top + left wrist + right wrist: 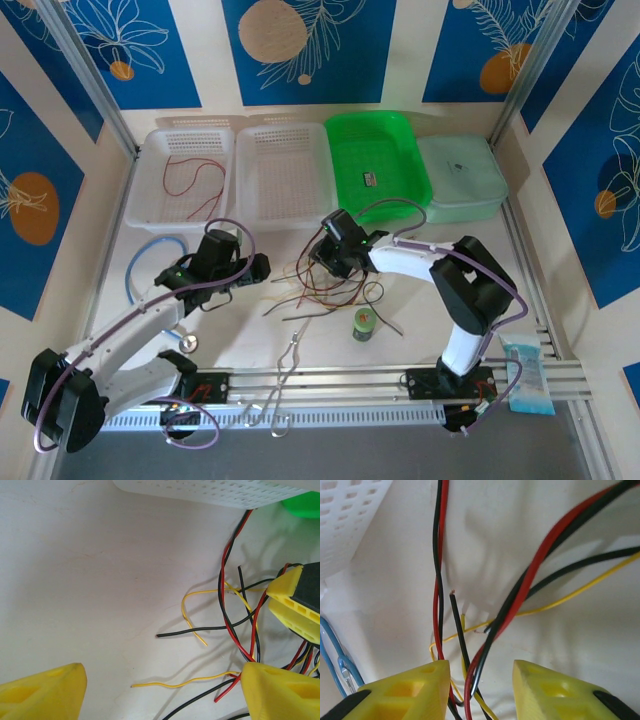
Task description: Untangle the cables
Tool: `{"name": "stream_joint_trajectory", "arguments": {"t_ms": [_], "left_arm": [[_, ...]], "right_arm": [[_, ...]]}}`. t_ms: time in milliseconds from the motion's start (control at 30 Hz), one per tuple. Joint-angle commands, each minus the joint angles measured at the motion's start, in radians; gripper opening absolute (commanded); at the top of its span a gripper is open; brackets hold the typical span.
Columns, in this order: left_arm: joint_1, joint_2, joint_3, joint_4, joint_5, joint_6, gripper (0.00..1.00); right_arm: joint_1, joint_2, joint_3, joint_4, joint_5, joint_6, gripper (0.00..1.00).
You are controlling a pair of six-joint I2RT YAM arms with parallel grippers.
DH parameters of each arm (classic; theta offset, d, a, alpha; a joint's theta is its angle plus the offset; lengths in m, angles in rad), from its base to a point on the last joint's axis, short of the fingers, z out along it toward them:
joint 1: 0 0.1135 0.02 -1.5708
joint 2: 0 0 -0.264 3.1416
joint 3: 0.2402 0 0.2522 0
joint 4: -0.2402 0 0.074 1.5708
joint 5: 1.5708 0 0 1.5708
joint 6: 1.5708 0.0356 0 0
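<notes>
Thin red, black and yellow cables [318, 288] lie tangled mid-frame. Jaws spread, the right gripper [481, 680] straddles several strands: better to pinch just one. The left gripper [162, 690], jaws spread too, could pin the rest.

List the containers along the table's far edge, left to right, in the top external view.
White perforated basket → second white perforated basket → green basket → pale green lidded box.
</notes>
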Motion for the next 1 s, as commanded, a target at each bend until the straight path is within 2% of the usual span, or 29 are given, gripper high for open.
{"name": "stream_joint_trajectory", "arguments": {"t_ms": [0, 133, 300, 367, 467, 567, 767, 967], "left_arm": [[-0.012, -0.012, -0.010, -0.010, -0.003, -0.008, 0.80], [-0.012, -0.009, 0.002, -0.016, -0.002, -0.007, 0.80], [-0.012, 0.002, 0.022, -0.032, 0.000, 0.004, 0.80], [-0.012, 0.002, 0.025, -0.033, -0.001, 0.005, 0.80], [-0.015, 0.003, 0.033, -0.046, -0.006, 0.007, 0.80], [-0.017, -0.001, 0.035, -0.053, -0.012, 0.009, 0.80], [-0.020, 0.009, 0.045, -0.069, -0.018, -0.002, 0.79], [-0.020, 0.059, 0.080, -0.022, 0.032, -0.003, 0.79]], "right_arm": [[-0.012, 0.017, 0.002, 0.044, -0.004, 0.030, 0.33], [-0.024, 0.040, 0.003, 0.077, -0.015, 0.042, 0.26], [-0.040, 0.074, 0.005, 0.122, -0.034, 0.048, 0.25], [-0.046, 0.082, 0.009, 0.131, -0.038, 0.047, 0.21], [-0.053, 0.079, 0.007, 0.161, -0.053, 0.043, 0.14], [-0.051, 0.067, 0.004, 0.170, -0.049, 0.044, 0.00], [-0.048, -0.036, -0.064, 0.207, -0.010, 0.068, 0.00], [-0.022, -0.217, -0.131, 0.201, 0.107, 0.078, 0.00]]}}
